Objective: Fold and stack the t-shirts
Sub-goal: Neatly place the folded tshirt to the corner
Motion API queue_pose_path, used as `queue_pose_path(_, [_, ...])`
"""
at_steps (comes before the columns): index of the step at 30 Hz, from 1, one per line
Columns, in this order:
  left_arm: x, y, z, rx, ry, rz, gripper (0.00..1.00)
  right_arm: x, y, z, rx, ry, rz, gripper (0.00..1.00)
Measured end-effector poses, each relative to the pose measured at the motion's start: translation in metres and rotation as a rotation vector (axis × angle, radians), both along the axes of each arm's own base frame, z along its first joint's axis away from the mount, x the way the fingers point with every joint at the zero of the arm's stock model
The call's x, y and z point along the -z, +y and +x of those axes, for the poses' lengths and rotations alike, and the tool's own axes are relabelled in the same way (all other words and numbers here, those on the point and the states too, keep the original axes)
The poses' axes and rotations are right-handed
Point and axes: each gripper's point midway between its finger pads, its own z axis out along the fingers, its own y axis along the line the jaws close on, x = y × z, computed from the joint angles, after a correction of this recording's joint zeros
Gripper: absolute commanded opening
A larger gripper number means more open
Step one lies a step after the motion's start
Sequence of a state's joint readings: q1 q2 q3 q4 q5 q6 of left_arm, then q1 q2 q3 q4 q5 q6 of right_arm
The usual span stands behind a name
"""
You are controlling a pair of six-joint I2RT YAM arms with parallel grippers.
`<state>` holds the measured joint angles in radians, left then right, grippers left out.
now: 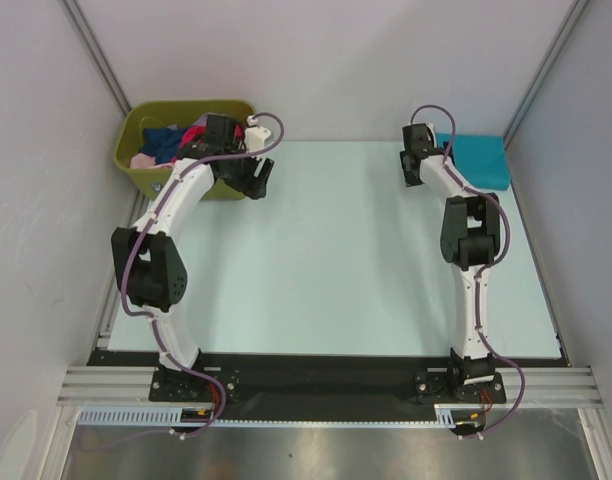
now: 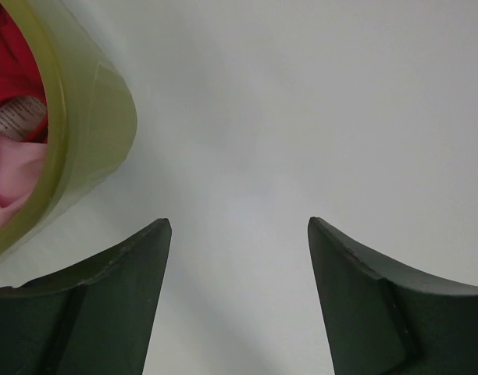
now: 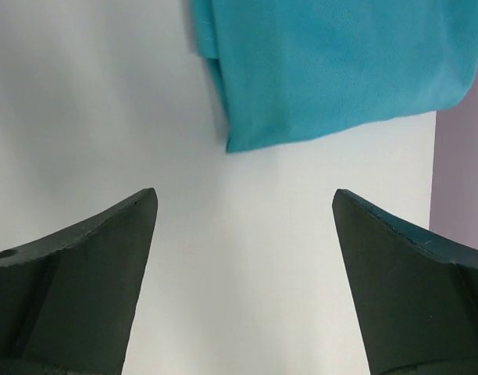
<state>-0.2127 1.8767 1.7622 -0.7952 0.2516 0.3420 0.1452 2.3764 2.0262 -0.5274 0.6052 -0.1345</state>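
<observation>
A folded teal-blue t-shirt (image 1: 478,158) lies flat at the table's far right corner. In the right wrist view its near edge (image 3: 333,62) is just beyond my right gripper (image 3: 243,195), which is open over bare table with nothing between its fingers. From above, that gripper (image 1: 414,172) sits just left of the shirt. More t-shirts (image 1: 168,141), in red, pink and navy, are heaped in the olive-green bin (image 1: 136,172) at the far left. My left gripper (image 1: 258,182) hangs open and empty beside the bin's right wall. In the left wrist view, the left gripper (image 2: 239,226) shows the bin's corner (image 2: 90,133) with red (image 2: 8,62) and pink (image 2: 12,176) cloth inside.
The pale table (image 1: 336,250) runs between the two arms. Grey walls close in on the left, right and far sides. A black rail (image 1: 326,375) with both arm bases crosses the near edge.
</observation>
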Motion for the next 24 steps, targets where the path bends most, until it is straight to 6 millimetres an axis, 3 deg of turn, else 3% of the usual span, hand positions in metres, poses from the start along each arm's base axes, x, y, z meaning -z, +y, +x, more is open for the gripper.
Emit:
queue_pose_path(6, [-0.009, 0.002, -0.020, 0.011, -0.010, -0.010, 0.79, -0.059, 0.040, -0.032, -0.082, -0.087, 0.204, 1.00])
queue_pose_path(9, [-0.015, 0.008, -0.038, 0.012, -0.021, -0.011, 0.79, -0.094, 0.045, -0.069, -0.096, -0.157, 0.360, 1.00])
queue_pose_path(12, [-0.022, 0.019, -0.063, -0.001, -0.048, -0.015, 0.79, -0.120, 0.035, -0.116, -0.059, -0.244, 0.473, 1.00])
queue_pose_path(15, [-0.029, 0.031, -0.090, -0.019, -0.090, -0.015, 0.79, -0.121, 0.035, -0.158, -0.041, -0.273, 0.548, 1.00])
queue_pose_path(18, [-0.024, 0.044, -0.123, -0.031, -0.142, 0.006, 0.79, -0.100, 0.048, -0.200, -0.052, -0.241, 0.621, 1.00])
queue_pose_path(21, [-0.009, 0.053, -0.155, -0.030, -0.151, 0.028, 0.79, -0.074, 0.060, -0.239, -0.064, -0.182, 0.686, 1.00])
queue_pose_path(24, [0.013, 0.061, -0.184, -0.022, -0.147, 0.045, 0.80, -0.063, 0.069, -0.267, -0.090, -0.158, 0.734, 1.00])
